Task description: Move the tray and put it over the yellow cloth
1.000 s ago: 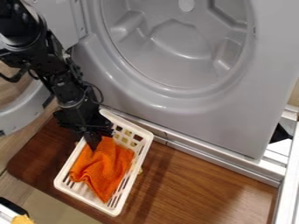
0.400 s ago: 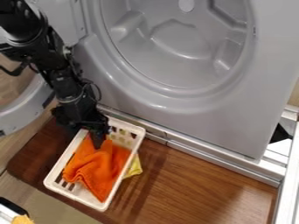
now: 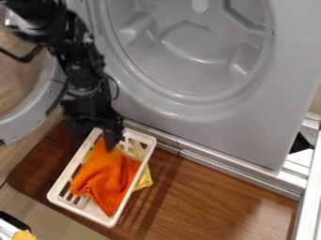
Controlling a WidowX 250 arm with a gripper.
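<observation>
Up shifts my arm [image 3: 83,70], the tray [image 3: 80,206] overlying the yellow cloth [image 3: 145,179], probably only retreat left, though I can't tell the jaws' state.

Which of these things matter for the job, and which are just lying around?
For the job:
- tray
- yellow cloth, partly under the tray
- gripper

Just there:
- orange cloth, in the tray
- grey machine
- wooden surface
</observation>
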